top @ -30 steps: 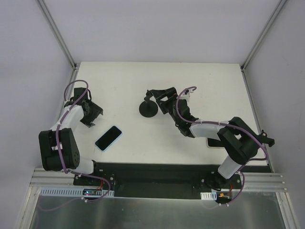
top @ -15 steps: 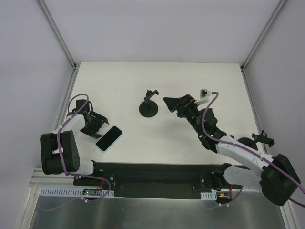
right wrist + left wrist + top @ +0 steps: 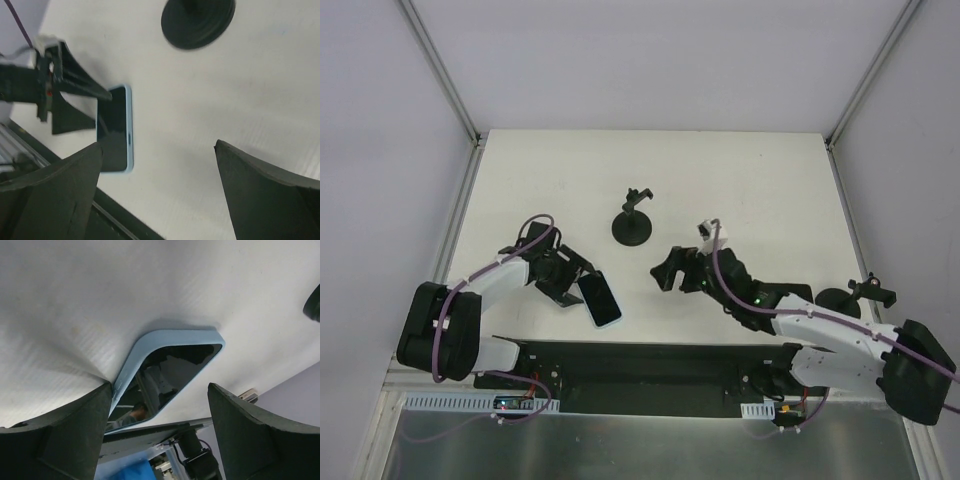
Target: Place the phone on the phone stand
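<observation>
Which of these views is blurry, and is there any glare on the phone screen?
Top external view: sharp, evenly lit, faint shadows. Left wrist view: the phone screen mirrors its surroundings, no blown-out glare. Right wrist view: the phone stand base looks smeared, likely motion blur.

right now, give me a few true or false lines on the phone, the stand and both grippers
1. The phone sits on the phone stand. False: it lies on the table, apart from the stand.
2. The left gripper is open, right beside the phone. True.
3. The right gripper is clamped on the phone stand. False: it is open, empty and apart from the stand.
4. The phone lies screen up. True.
</observation>
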You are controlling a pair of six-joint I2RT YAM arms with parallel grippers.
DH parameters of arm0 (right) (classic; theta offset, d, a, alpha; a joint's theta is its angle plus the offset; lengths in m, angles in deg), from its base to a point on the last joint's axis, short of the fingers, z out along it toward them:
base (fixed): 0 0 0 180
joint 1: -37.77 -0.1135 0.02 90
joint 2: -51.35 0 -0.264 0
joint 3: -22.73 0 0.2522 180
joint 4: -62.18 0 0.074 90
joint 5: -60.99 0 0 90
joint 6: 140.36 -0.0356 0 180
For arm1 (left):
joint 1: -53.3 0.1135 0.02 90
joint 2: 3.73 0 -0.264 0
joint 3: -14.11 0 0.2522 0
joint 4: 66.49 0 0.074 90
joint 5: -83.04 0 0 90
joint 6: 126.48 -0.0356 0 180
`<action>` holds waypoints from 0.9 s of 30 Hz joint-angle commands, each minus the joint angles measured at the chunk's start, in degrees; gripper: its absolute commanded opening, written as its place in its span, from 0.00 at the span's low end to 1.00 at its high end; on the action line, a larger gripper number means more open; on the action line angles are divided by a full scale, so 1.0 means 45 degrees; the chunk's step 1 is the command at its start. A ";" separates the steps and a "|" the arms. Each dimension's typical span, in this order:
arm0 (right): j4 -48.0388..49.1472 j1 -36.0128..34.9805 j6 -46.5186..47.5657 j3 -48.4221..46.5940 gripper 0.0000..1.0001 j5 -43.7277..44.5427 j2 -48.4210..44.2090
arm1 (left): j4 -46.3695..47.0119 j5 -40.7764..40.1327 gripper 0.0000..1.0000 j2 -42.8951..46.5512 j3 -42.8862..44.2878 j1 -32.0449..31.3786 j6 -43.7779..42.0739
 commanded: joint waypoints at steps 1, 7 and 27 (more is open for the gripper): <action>-0.1461 -0.1857 0.0343 -0.0779 0.96 0.0875 0.1397 | 0.0231 -0.0163 0.77 0.0147 -0.0081 -0.0845 0.0932; -0.2727 -0.3166 0.2052 -0.3665 0.96 -0.0567 0.5084 | -0.0119 -0.1489 0.82 0.2370 -0.0451 -0.0360 -0.0238; -0.9078 -0.5238 0.4462 -1.2890 0.96 0.1637 1.3004 | -0.3519 -0.6022 0.99 0.7061 0.3434 0.2064 -0.6547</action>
